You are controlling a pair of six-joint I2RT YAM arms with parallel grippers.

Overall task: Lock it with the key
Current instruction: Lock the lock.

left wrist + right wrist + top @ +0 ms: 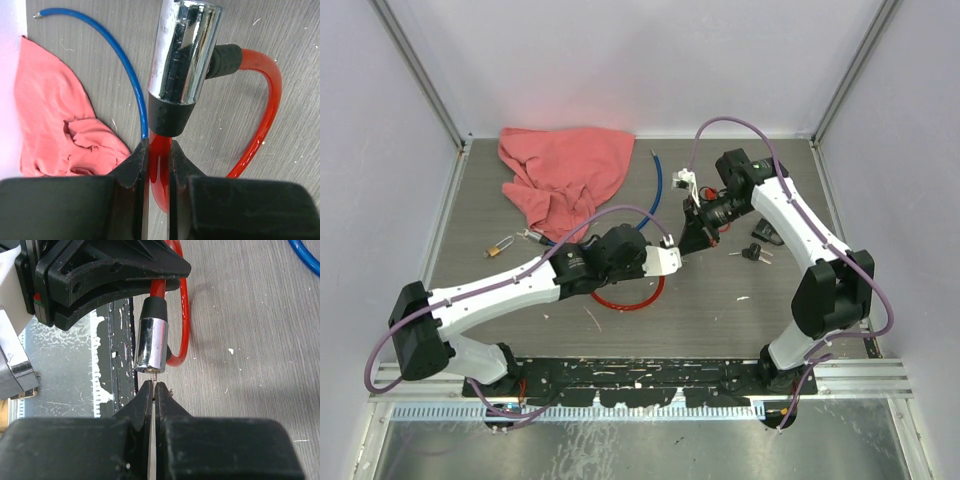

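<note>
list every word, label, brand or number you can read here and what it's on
No readable text in any view.
Chrome lock barrel: only reflections, no engraving visible.
Brass padlock and loose keys: too small to tell any marking.
Pink cloth, red cable and blue cable: plain.

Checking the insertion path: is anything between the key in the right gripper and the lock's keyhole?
Nothing visible: the key in the right gripper sits right at the end of the chrome lock cylinder.
</note>
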